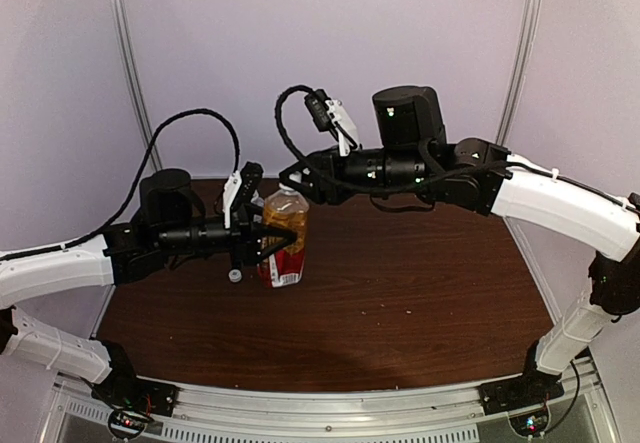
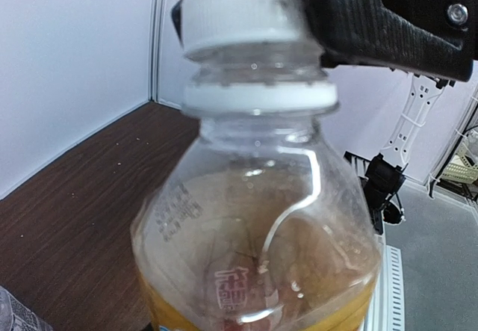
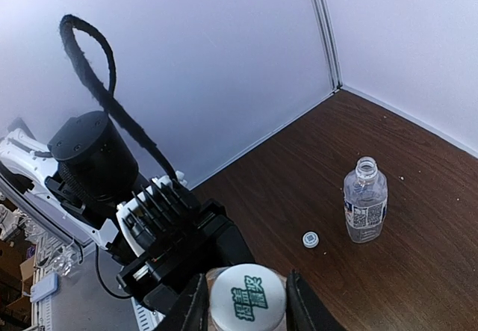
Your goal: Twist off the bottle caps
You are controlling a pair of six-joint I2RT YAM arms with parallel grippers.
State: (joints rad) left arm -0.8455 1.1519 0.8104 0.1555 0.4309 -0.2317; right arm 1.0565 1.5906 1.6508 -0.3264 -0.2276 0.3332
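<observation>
Bottle caps: two, one on and one off. The printed cap (image 3: 247,299) sits on the neck of the amber bottle (image 1: 287,225), which is held in the air above the desk (image 1: 420,293). The loose cap (image 3: 311,239) lies flat on the wood just beside the clear bottle (image 3: 366,210), which stands upright with its mouth open.

Hidden or unclear:
- The clear bottle cannot be made out in the top view. The left wrist view catches only a sliver of it at the bottom-left corner.
- The left tool's own fingers are out of frame in its wrist view, because the amber bottle fills it.
- The right wrist view cuts off the printed cap's lower edge and everything beneath it.

Tools:
- Left tool (image 1: 268,245): clamped on the amber bottle's body at about label height, bottle upright.
- Right tool (image 1: 292,185): comes in from the right, fingers (image 3: 193,310) closed in on the printed cap from both sides. The left wrist view shows one black pad pressed against the cap's rim.

Room: open wood lies right of and in front of the amber bottle. The wall panels behind and to the left stand well apart from both bottles. In the top view the loose cap lies near the left tool.

Writing:
- Green characters on top of the printed cap are too blurred to read.
- Raised characters and fine print on the amber bottle's shoulder are unreadable.
- The amber bottle's red-and-white label is too small to read.
- The clear bottle's label shows a dark code block, text also too small to read.
</observation>
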